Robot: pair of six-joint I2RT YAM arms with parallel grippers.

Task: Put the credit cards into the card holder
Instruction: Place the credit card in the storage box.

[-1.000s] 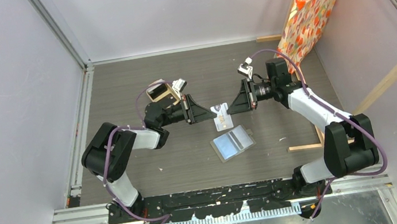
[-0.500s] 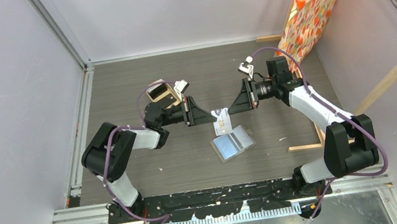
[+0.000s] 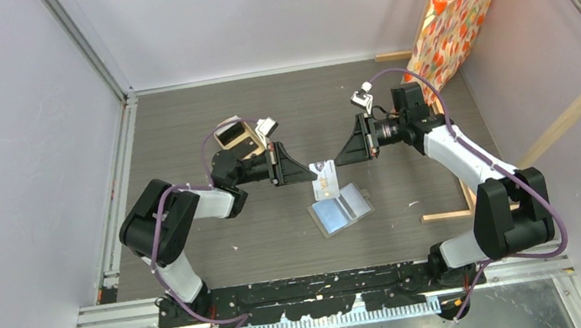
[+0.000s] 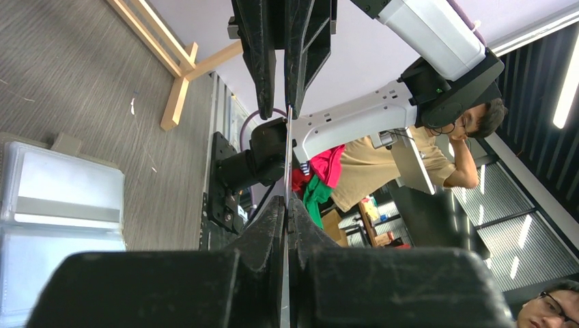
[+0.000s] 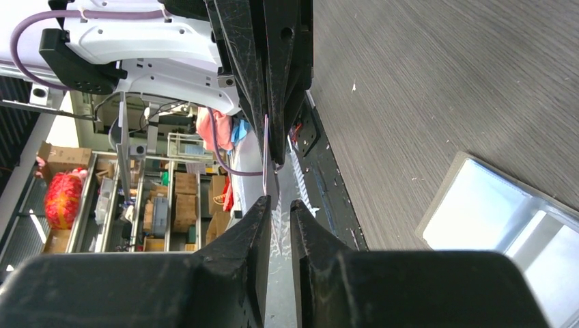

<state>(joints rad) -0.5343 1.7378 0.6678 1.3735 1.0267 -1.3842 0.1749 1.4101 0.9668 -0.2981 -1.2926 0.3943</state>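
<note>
Grey table [image 3: 179,119], credit card [image 3: 325,179] mid-air.
Left gripper [image 3: 311,175] clamps it; right gripper [image 3: 339,160] narrowly parted, just off its edge; card holder [image 3: 342,211] open below fingers.

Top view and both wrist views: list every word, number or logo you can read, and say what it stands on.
No text can be read in any view.
White card: dark marks on its face, too small to read; edge-on in both wrist views.
Card holder: no print visible.
Orange bag: pattern only, no words.
</note>
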